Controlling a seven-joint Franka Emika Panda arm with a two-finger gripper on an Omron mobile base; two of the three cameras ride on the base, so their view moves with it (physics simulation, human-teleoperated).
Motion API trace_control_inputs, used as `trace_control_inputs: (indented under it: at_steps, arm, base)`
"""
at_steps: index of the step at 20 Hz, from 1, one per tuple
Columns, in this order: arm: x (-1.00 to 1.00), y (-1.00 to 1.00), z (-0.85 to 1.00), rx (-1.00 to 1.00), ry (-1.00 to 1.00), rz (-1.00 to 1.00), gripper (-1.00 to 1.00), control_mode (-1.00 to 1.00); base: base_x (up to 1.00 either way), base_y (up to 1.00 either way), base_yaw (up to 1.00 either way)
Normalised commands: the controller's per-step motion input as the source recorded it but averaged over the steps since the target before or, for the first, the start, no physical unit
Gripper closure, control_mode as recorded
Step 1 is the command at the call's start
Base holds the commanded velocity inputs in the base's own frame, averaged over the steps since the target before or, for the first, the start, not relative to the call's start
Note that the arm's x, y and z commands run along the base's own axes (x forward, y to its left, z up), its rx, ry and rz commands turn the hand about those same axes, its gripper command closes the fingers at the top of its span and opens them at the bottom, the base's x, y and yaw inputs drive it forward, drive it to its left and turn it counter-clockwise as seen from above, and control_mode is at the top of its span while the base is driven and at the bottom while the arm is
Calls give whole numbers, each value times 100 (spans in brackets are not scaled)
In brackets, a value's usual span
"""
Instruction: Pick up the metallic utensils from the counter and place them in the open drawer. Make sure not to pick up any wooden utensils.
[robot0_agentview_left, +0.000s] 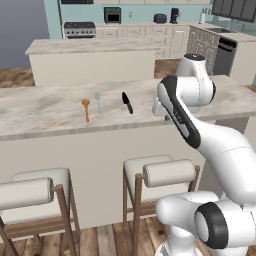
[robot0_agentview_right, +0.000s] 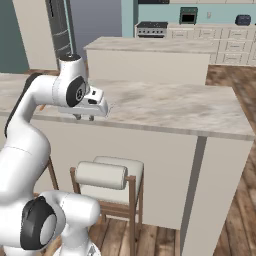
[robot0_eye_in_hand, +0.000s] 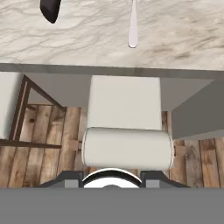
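On the beige marbled counter (robot0_agentview_left: 50, 107) lie an orange-brown wooden spoon (robot0_agentview_left: 86, 109), a small silver-blue spoon (robot0_agentview_left: 97, 100) right of it, and a black-handled knife (robot0_agentview_left: 128, 103) further right. My gripper (robot0_agentview_right: 84, 118) points down just off the counter's front edge, to the right of the knife, with its fingers apart and nothing between them. The hand view looks down past the counter edge. It shows the knife's black handle end (robot0_eye_in_hand: 50, 9) at top left and a slim pale utensil handle (robot0_eye_in_hand: 132, 27) at top centre. The open drawer is out of view.
A cushioned wooden stool (robot0_eye_in_hand: 127, 146) stands on the plank floor directly under my hand, and another stool (robot0_agentview_left: 35, 192) stands to its left. A second island (robot0_agentview_left: 90, 57) and wall cabinets with a stove (robot0_agentview_left: 79, 30) lie beyond the counter.
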Motion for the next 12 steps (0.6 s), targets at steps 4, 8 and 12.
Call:
trace_control_inputs:
  at_steps: [4, 8, 12]
  arm:
    - [-40, 0, -6, 1, 1, 0, -100, -100]
    - [-35, 0, 11, 12, -15, 2, -100, -100]
    - [-12, 9, 90, 11, -37, 5, -100, -100]
  base:
    - [0, 0, 0]
    - [0, 0, 0]
    - [0, 0, 0]
